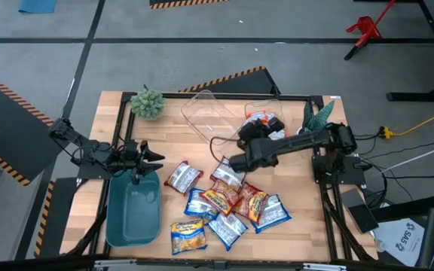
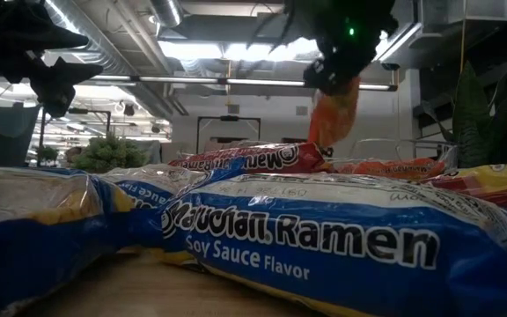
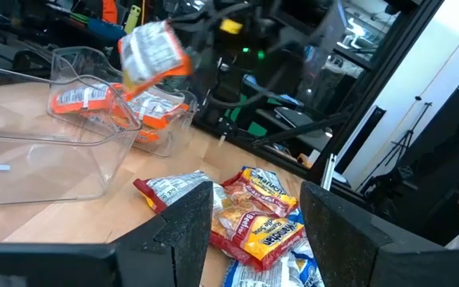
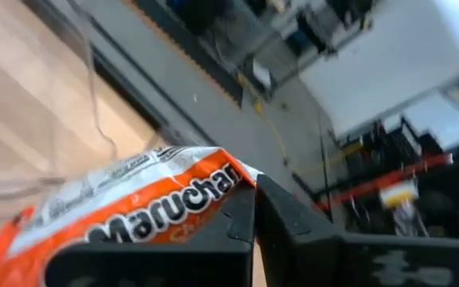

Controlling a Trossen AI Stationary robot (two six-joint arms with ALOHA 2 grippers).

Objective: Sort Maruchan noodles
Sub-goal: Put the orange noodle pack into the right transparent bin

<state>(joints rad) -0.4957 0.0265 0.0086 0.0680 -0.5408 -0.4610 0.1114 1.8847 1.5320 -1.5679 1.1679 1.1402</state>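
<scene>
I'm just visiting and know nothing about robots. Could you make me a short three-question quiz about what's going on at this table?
1. True or false: the right gripper holds an orange packet.
2. Which container already has orange packets in it: A) the teal bin, B) the clear bin, C) neither?
3. Fill in: the left gripper hangs open and empty above the ____ bin.

Key: 1 true. 2 B. 3 teal. The other packets lie in a loose pile on the table.
</scene>
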